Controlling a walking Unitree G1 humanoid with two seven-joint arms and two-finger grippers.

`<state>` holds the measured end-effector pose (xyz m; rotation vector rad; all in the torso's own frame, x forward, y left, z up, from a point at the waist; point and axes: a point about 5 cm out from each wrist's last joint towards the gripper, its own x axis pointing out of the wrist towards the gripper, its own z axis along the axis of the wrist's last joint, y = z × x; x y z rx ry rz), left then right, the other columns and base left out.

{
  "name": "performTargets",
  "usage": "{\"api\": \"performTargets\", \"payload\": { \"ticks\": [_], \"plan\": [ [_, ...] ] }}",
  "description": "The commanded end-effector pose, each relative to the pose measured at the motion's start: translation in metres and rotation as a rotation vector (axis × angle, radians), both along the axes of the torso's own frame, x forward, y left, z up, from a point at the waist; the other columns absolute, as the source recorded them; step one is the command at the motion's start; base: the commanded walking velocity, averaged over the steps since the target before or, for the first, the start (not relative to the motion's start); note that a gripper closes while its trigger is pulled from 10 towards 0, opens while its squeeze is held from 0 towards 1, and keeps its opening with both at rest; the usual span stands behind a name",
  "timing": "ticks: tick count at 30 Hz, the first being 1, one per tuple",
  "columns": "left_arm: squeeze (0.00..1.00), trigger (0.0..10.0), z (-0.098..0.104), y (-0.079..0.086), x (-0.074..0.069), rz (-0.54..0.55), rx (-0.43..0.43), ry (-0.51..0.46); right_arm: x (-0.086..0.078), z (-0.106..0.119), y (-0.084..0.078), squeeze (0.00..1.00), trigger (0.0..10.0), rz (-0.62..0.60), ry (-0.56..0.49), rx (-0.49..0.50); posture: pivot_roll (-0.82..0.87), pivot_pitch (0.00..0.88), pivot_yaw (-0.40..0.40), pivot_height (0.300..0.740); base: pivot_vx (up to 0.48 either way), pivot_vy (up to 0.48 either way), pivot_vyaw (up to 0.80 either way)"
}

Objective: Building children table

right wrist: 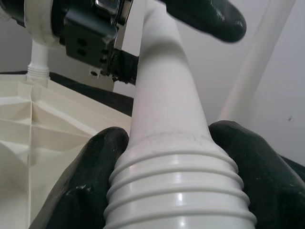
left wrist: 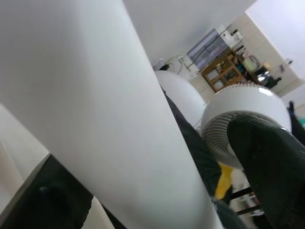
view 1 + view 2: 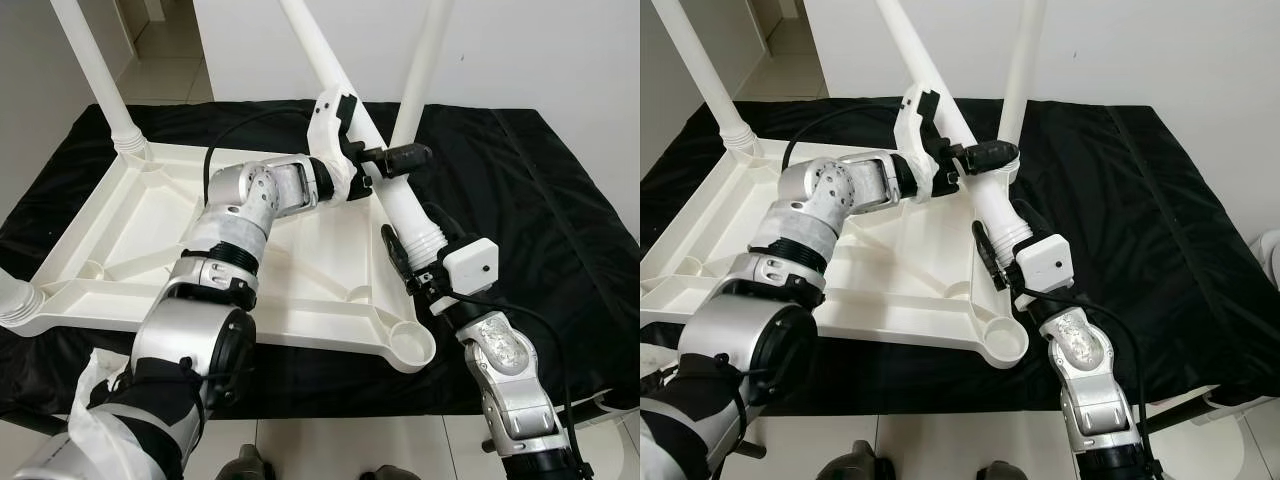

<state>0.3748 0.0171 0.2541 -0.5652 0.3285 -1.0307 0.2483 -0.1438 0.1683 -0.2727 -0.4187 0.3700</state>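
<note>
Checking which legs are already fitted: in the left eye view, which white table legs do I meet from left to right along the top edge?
Far-left upright leg → leg held by both grippers → far-right upright leg.

No readable text, label, brand, number or sign on anything here.

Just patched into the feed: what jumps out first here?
Both grippers grip one loose white table leg: the right gripper at its threaded end, the left gripper higher up. Below lies the upside-down white tabletop on a black cloth, its near right corner socket empty.
</note>
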Motion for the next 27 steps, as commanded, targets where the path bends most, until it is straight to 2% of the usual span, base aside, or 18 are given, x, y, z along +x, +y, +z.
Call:
{"api": "performTargets", "payload": {
  "ticks": [1, 9, 13, 16, 20, 21, 25, 26, 27],
  "plan": [
    [0.0, 10.0, 0.009, 0.003, 0.004, 0.017, -0.03, 0.021, -0.008, -0.006, 0.008, 0.0, 10.0, 0.014, 0.019, -0.005, -0.06, 0.01, 0.045, 0.74, 0.0, 0.0, 0.0],
    [0.0, 10.0, 0.003, 0.016, 0.018, 0.141, 0.004, 0.06, -0.026, -0.018, 0.014, 0.0, 10.0, 0.006, 0.051, 0.001, -0.06, 0.015, 0.051, 0.74, 0.0, 0.0, 0.0],
    [0.0, 10.0, 0.002, 0.018, 0.02, 0.158, 0.011, 0.067, -0.028, -0.02, 0.014, 0.0, 10.0, 0.006, 0.057, -0.002, -0.06, 0.015, 0.051, 0.74, 0.0, 0.0, 0.0],
    [0.0, 10.0, 0.001, 0.031, 0.028, 0.26, 0.026, 0.107, -0.034, -0.024, 0.012, 0.0, 10.0, -0.001, 0.07, -0.025, -0.07, 0.015, 0.059, 0.74, 0.0, 0.0, 0.0],
    [0.0, 10.0, 0.002, 0.038, 0.032, 0.299, 0.033, 0.118, -0.037, -0.025, 0.012, 0.0, 10.0, -0.009, 0.077, -0.028, -0.08, 0.016, 0.06, 0.74, 0.0, 0.0, 0.0],
    [0.0, 7.7, 0.001, 0.04, 0.032, 0.305, 0.031, 0.121, -0.037, -0.026, 0.013, 0.0, 10.0, -0.016, 0.079, -0.026, -0.08, 0.016, 0.06, 0.74, 0.0, 0.0, 0.0],
    [0.0, 7.7, 0.001, 0.041, 0.033, 0.307, 0.025, 0.116, -0.038, -0.026, 0.013, 0.0, 10.0, -0.023, 0.078, -0.024, -0.07, 0.015, 0.061, 0.74, 0.0, 0.0, 0.0],
    [0.0, 0.0, 0.002, 0.041, 0.032, 0.292, 0.01, 0.122, -0.037, -0.025, 0.014, 0.0, 10.0, -0.027, 0.076, -0.018, -0.07, 0.015, 0.059, 0.74, 0.0, 0.0, 0.0],
    [0.0, 0.0, 0.002, 0.041, 0.032, 0.282, 0.0, 0.129, -0.036, -0.025, 0.014, 0.0, 10.0, -0.031, 0.075, -0.014, -0.07, 0.015, 0.059, 0.74, 0.0, 0.0, 0.0]
  ]
}}
